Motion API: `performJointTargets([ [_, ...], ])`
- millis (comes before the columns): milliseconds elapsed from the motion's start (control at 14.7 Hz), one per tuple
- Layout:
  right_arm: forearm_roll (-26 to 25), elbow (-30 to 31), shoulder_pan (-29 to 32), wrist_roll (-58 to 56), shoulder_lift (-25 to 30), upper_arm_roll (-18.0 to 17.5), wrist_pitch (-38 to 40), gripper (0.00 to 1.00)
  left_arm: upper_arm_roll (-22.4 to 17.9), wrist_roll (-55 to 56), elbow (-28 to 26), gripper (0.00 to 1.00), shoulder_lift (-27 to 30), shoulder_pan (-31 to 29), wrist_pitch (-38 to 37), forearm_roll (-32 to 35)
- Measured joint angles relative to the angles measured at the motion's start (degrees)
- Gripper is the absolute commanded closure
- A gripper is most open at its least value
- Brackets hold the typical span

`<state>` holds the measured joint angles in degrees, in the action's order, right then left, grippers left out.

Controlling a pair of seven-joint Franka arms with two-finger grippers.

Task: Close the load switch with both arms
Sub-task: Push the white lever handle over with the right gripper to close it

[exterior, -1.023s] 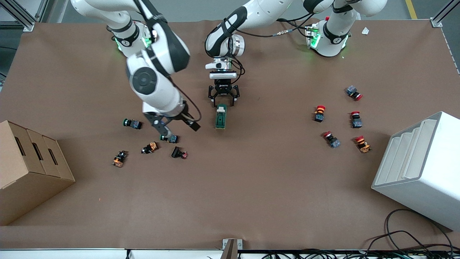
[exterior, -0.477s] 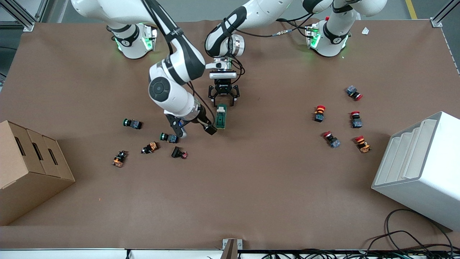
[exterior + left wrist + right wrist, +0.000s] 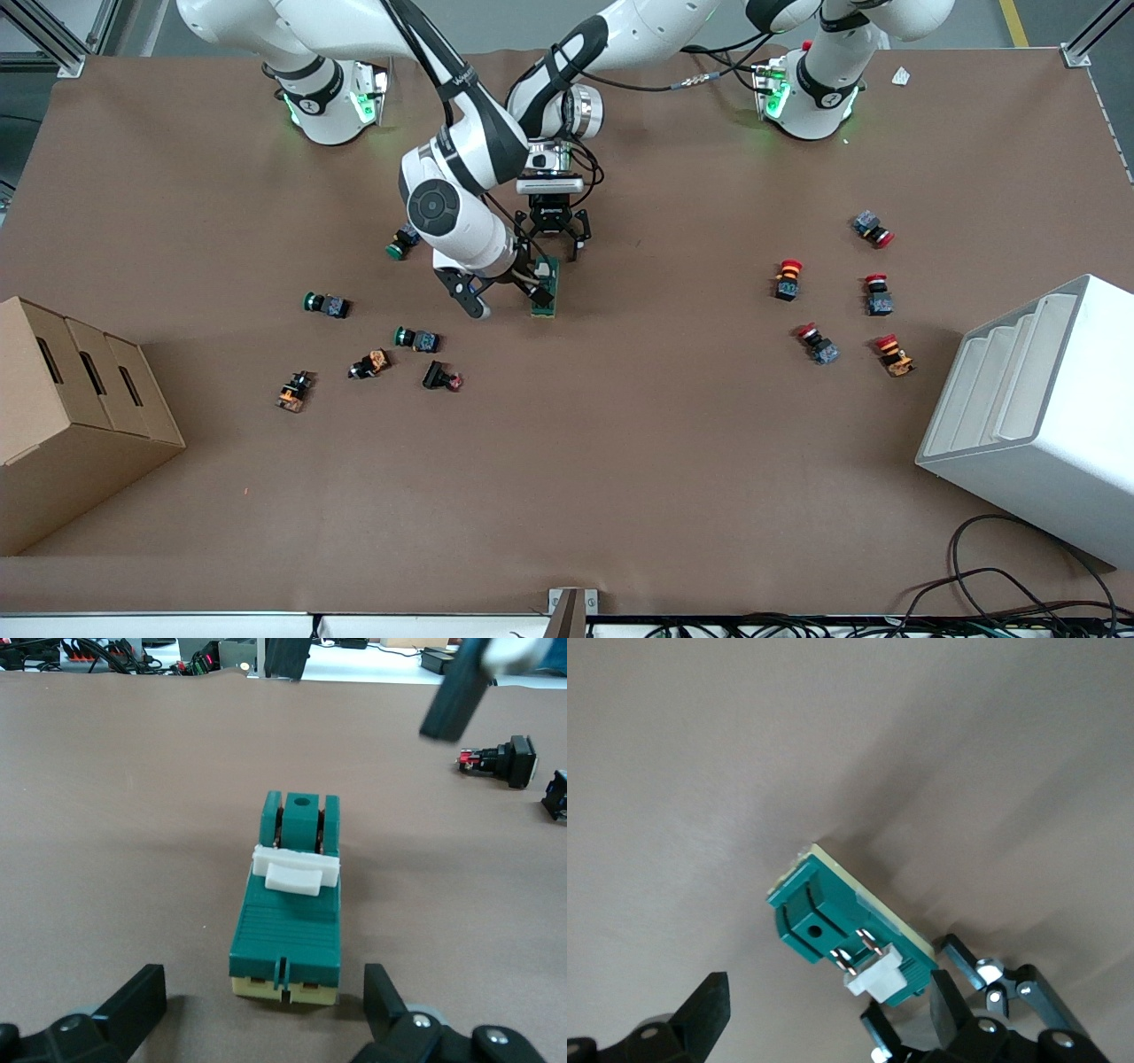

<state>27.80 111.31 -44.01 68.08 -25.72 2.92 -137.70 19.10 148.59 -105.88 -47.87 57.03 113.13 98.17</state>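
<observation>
Green load switch (image 3: 546, 285) — one; two grippers, left (image 3: 553, 251), right (image 3: 505, 292), open.

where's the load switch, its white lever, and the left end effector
load switch (image 3: 288, 921), left wrist view, green ribbed top
white lever (image 3: 295, 870), left wrist view, middle of the lever
left end effector (image 3: 266, 1005), left wrist view, midway between its open fingertips

Left arm: yours reaches in from its base, wrist tilted well off straight down.
Left gripper (image 3: 553, 252): fingers (image 3: 133, 1005) spread wide (low over the table).
Right arm: bent across the table's middle, wrist tilted.
Right gripper (image 3: 505, 292): fingers (image 3: 709, 1014) parted, just beside the left one.
</observation>
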Motion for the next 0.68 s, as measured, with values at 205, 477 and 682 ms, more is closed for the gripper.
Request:
performJointTargets([
  [205,4.27,0.16,-0.02,-5.76,-2.98,-1.6,-2.27,0.0,0.0,0.0,0.0,0.01,0.0,0.01,-0.01,0.0],
  [477,8.11,-0.19,-0.62,-6.94,-4.83,-2.42,-3.63,0.0,-0.01,-0.01,0.0,0.01,-0.02,0.02,-0.04,0.01],
  [682,9.04,-0.42,-1.29,-6.98,-5.07,-2.55,-4.19,0.0,-0.02,-0.03,0.0,0.02,-0.05,0.05,-0.12,0.08],
])
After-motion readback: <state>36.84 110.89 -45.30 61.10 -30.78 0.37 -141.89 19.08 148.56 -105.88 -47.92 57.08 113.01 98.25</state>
